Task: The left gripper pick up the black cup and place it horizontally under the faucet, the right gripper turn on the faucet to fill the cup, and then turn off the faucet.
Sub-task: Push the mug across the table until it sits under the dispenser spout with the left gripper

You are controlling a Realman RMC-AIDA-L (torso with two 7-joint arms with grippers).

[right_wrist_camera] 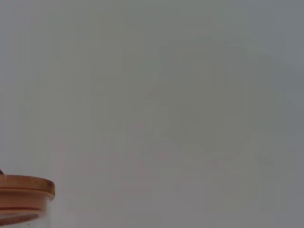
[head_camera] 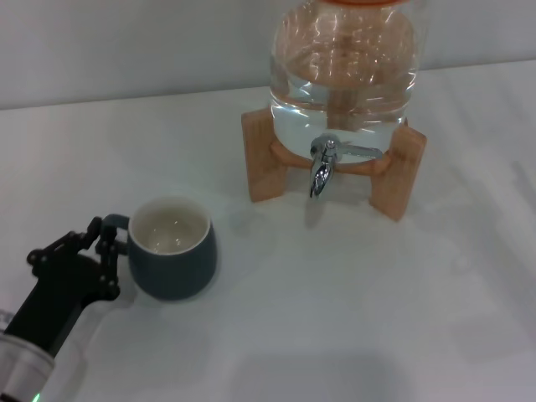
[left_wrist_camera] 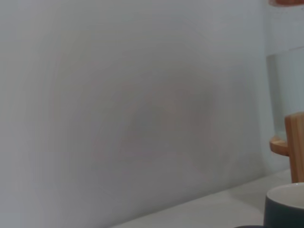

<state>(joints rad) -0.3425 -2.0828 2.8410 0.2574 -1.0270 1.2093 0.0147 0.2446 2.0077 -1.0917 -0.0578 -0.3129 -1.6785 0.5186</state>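
Down at the near left of the head view, the left gripper (head_camera: 105,251), a black two-fingered claw on a silver-white arm, sits right at the loop handle of the black cup (head_camera: 172,248), a squat slate-grey ceramic mug with a cream-white inside. The cup stands upright on the white surface (head_camera: 335,318), mouth up, handle turned toward the claw. The fingers (head_camera: 107,239) lie beside the handle, though whether they actually clamp it I cannot tell from this angle.

Well apart from the cup, toward the back right, stands the clear jar (head_camera: 343,75) of water on its wooden stand (head_camera: 264,159). The faucet (head_camera: 322,163), a small shiny chrome spigot with a lever handle, juts from the jar's front with its spout pointing down at bare surface. Nothing sits beneath it.

The left wrist view catches the cup's rim (left_wrist_camera: 287,204) close in, with the stand's wooden leg (left_wrist_camera: 295,147) and the jar's glass behind it.

The right gripper is out of sight; its wrist view shows only a plain wall and the jar's orange-brown lid (right_wrist_camera: 23,192).
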